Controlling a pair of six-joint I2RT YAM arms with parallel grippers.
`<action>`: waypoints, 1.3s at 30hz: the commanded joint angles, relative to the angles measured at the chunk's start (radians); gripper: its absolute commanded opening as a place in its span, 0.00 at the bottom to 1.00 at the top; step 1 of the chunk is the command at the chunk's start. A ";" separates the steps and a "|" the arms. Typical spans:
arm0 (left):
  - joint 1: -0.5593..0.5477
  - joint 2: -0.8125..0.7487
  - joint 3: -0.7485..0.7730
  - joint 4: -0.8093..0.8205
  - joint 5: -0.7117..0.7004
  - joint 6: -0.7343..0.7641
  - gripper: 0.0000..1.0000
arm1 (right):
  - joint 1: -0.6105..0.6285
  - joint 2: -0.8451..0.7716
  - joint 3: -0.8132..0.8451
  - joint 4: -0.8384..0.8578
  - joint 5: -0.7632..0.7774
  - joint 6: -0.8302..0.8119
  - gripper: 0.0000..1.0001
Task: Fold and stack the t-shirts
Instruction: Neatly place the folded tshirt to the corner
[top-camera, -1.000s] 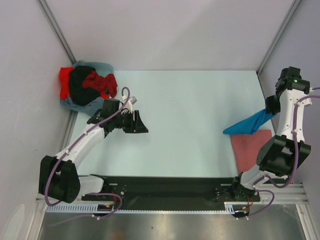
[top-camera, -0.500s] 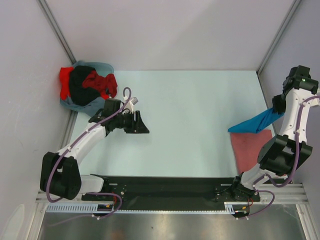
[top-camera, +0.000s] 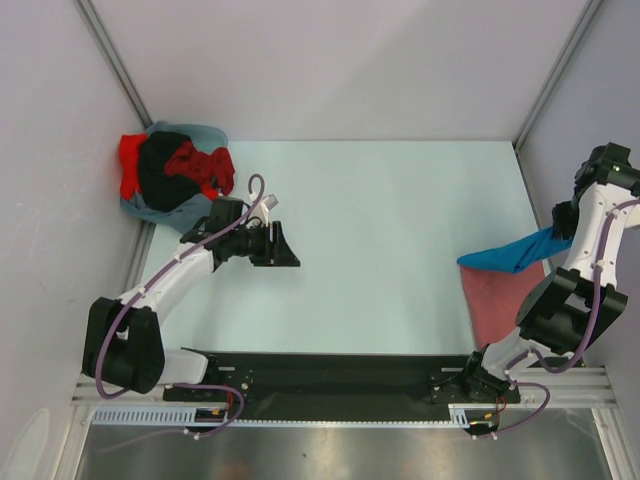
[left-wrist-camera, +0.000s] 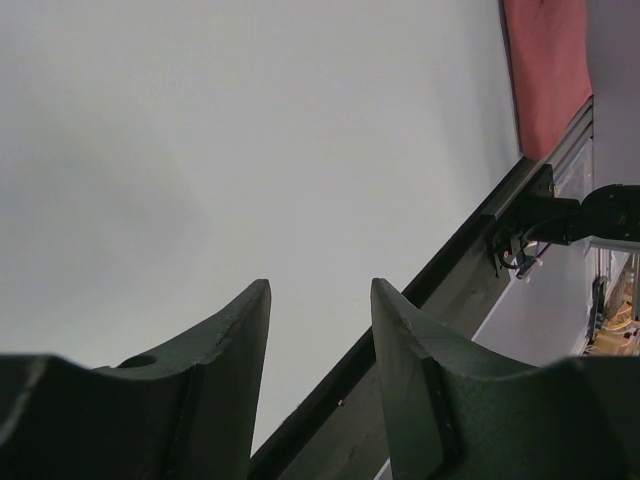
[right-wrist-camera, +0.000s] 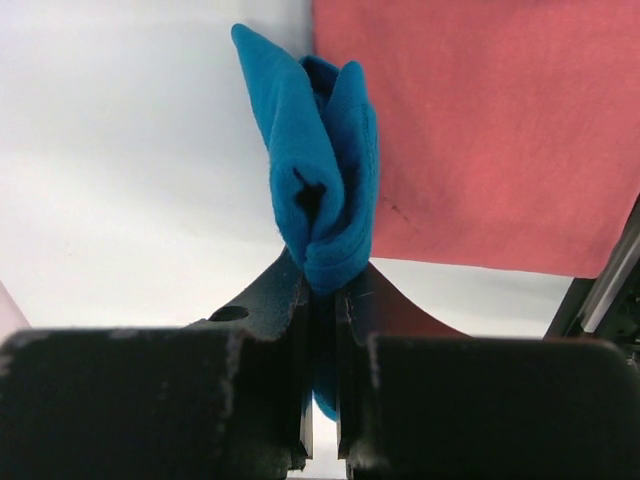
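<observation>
Hanging from the right gripper (right-wrist-camera: 322, 290), the soft blue t-shirt (top-camera: 505, 255) is stretching long-ways from the table's (top-camera: 380, 200) right edge toward the middle. Its pointy end is reaching the far edge of the flat pinkish-red t-shirt (top-camera: 497, 300). The jaws are pinching it tight. The left gripper (left-wrist-camera: 320, 300) is holding nothing, jaws apart, over wide smooth table. The other shirts (top-camera: 175, 175) are lying lumpy in the far left corner.

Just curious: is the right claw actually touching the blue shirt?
Touching. The right wrist view shows the right gripper shut on the blue shirt.
</observation>
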 joint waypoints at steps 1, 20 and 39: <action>0.010 0.010 0.024 0.033 0.040 0.001 0.50 | -0.015 -0.065 -0.016 0.001 0.021 -0.011 0.00; 0.011 0.019 0.023 0.038 0.055 -0.004 0.50 | -0.076 -0.209 -0.267 0.027 0.038 -0.049 0.00; 0.018 0.011 -0.003 0.053 0.069 -0.012 0.50 | -0.133 -0.287 -0.470 0.065 0.134 -0.114 0.04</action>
